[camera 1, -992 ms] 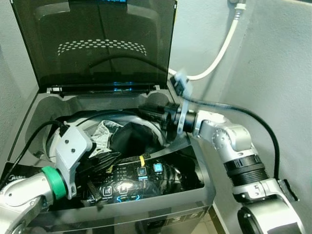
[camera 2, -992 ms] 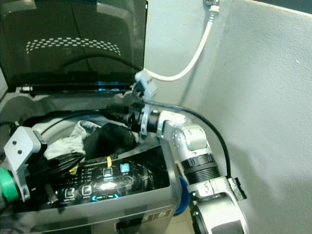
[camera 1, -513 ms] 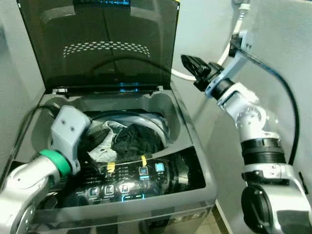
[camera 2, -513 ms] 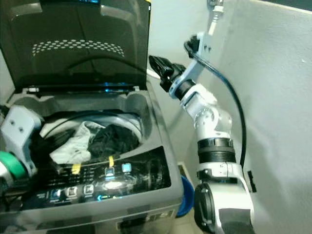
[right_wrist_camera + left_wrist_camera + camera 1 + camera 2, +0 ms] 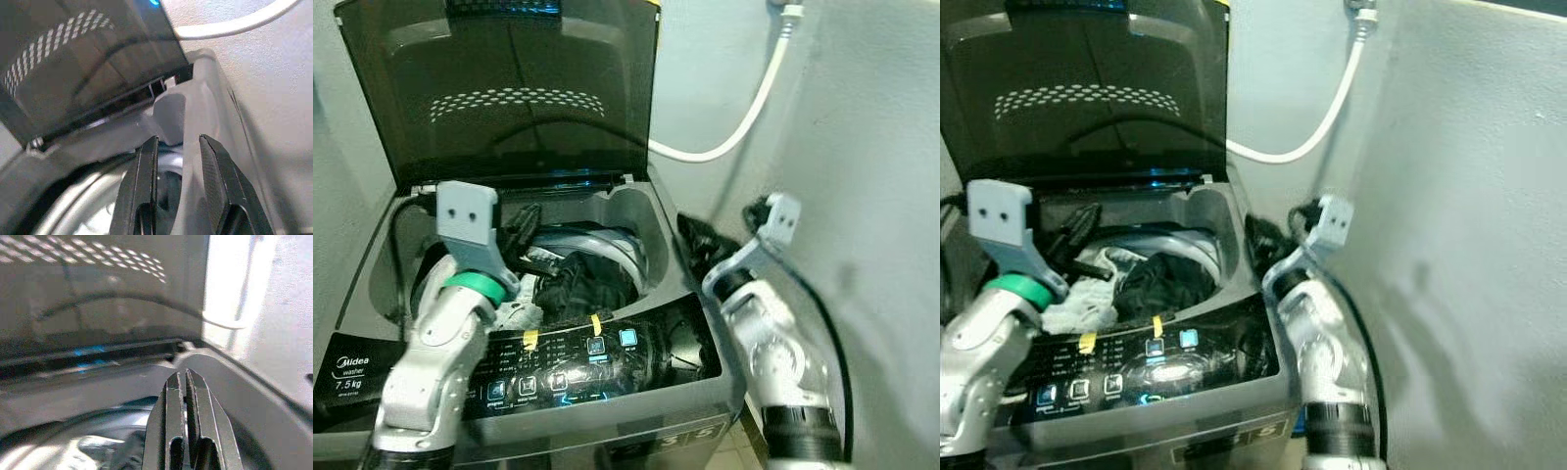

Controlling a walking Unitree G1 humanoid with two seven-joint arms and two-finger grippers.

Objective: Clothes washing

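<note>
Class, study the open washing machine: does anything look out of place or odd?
Mildly odd: two strips of yellow tape are stuck on the control panel at its edge by the drum. Otherwise, the lid stands open and dark and white clothes sit inside. Nothing looks spilled or damaged.

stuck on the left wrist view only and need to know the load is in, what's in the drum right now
Observer: A dark garment and a white one lie in the drum of the washing machine.
Operator: is my left hand holding any of it
Observer: No. The left hand hangs above the drum's left side, fingers shut on nothing.
Operator: where's the right hand
Observer: The right hand is at the machine's right rim, its fingers open.
Operator: lid
Observer: The lid stands upright, fully open.
</note>
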